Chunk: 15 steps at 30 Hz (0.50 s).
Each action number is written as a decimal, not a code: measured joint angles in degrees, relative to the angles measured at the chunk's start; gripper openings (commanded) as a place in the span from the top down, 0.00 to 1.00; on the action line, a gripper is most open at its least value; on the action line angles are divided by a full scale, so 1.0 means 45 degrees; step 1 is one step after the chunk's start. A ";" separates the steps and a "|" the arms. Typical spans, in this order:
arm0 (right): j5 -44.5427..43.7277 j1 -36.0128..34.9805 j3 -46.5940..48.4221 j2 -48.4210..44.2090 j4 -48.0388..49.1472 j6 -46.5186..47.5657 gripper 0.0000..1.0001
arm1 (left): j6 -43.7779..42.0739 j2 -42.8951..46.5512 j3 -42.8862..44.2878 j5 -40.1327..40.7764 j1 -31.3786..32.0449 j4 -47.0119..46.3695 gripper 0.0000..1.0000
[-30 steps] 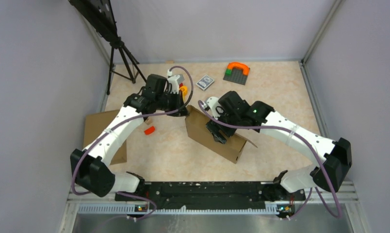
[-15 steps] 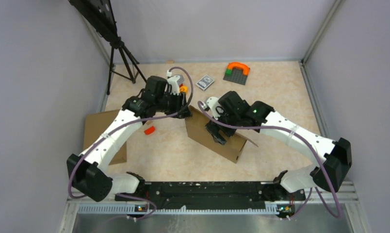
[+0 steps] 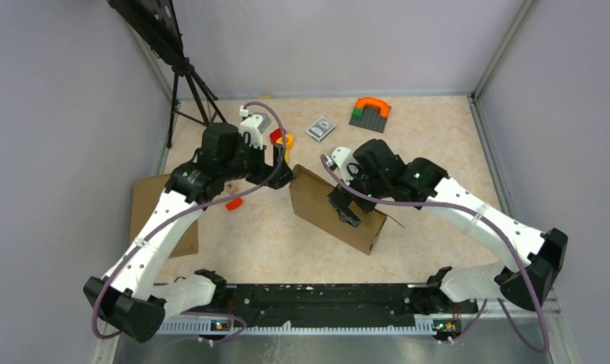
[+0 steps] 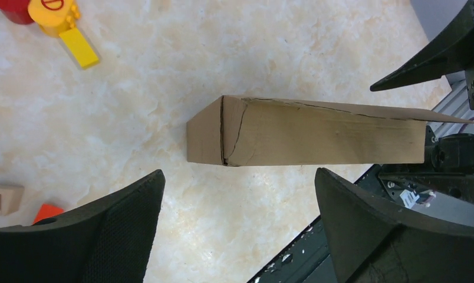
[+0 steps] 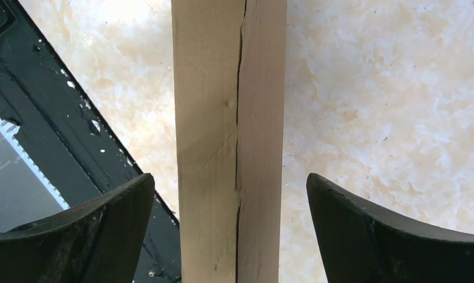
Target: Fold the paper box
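The paper box [image 3: 338, 212] is a long brown cardboard box lying slantwise in the middle of the table, with a small flap sticking out at its right end. My left gripper [image 3: 281, 170] hovers just off its upper left corner. In the left wrist view that gripper [image 4: 239, 177] is open and empty, and the box [image 4: 305, 132] lies beyond its fingertips. My right gripper [image 3: 348, 209] is over the middle of the box. In the right wrist view it [image 5: 230, 177] is open, and the box [image 5: 229, 118] runs between the fingers without touching them.
A flat cardboard sheet [image 3: 154, 205] lies at the left. A small orange block [image 3: 233, 203] and a red and yellow toy [image 3: 281, 139] sit near my left gripper. A card deck [image 3: 321, 127], a grey plate with an orange arch [image 3: 371, 111] and a tripod [image 3: 190, 83] stand at the back.
My left gripper has opened and drawn back to the left, off the box's corner. My right gripper has opened wider over the box and shifted slightly right.
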<state>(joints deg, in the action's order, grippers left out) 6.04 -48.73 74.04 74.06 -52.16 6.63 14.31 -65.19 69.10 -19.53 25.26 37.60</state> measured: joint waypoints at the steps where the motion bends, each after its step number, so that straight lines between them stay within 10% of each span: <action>1: 0.0015 0.0029 0.0005 -0.0131 -0.0049 0.0000 0.02 | -0.0136 0.0194 0.0005 -0.0005 -0.0034 0.0000 0.02; 15: -0.0005 0.0087 0.1248 -0.1307 -0.1219 -0.0248 0.01 | -0.6509 -0.0767 0.2215 -0.3988 -0.0068 0.0034 0.01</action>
<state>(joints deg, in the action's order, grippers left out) 6.02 -48.34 79.66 68.18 -57.65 5.52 -14.98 -68.64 79.07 -37.47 24.95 37.76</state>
